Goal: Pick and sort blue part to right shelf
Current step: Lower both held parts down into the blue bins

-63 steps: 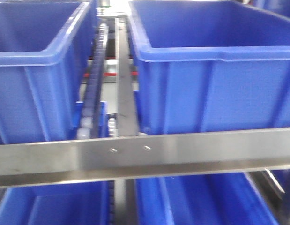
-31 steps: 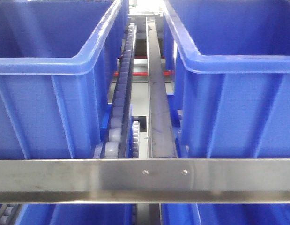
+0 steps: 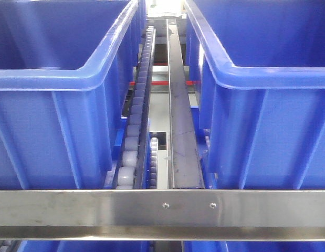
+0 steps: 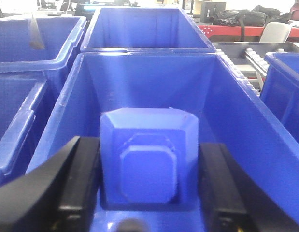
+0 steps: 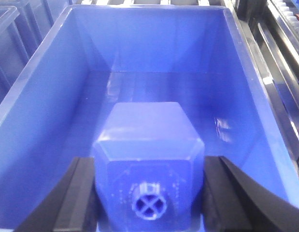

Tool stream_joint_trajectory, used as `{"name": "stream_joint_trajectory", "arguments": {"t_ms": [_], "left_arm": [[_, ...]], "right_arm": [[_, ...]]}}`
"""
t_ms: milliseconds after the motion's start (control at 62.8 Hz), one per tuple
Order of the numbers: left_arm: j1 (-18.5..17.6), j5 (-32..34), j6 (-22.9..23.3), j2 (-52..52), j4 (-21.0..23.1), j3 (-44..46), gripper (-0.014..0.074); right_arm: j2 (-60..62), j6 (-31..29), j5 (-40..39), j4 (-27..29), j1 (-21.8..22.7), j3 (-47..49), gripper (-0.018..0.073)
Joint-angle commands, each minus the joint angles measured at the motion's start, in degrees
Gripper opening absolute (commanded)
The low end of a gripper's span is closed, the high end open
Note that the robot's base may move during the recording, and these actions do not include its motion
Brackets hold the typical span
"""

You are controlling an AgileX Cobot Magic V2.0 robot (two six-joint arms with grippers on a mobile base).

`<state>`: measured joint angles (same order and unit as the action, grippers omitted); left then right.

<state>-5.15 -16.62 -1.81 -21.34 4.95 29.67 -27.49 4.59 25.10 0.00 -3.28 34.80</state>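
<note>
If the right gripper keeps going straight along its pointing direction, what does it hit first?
Most likely the bin floor. The right gripper, shut on a blue part, points down into an open blue bin, and nothing lies between. Depth is unclear, so the far wall is possible.

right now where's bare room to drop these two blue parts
Bare bin floor lies ahead of the right arm's blue part, walled on all sides. The left bin is open ahead of its part. Crowded: neighbouring bins press close.
</note>
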Motion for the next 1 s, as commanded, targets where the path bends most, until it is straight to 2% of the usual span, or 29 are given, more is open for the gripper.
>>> {"name": "stream_joint_trajectory", "arguments": {"t_ms": [0, 987], "left_arm": [[0.1, 5.4, 0.0, -0.3, 0.2, 1.8, 0.0315], [0.1, 5.5, 0.0, -0.3, 0.3, 1.8, 0.0315]], "right_arm": [[-0.2, -0.5, -5.1, -0.3, 0.3, 1.6, 0.0358], [-0.2, -0.5, -5.7, -0.3, 0.3, 1.6, 0.0358]]}}
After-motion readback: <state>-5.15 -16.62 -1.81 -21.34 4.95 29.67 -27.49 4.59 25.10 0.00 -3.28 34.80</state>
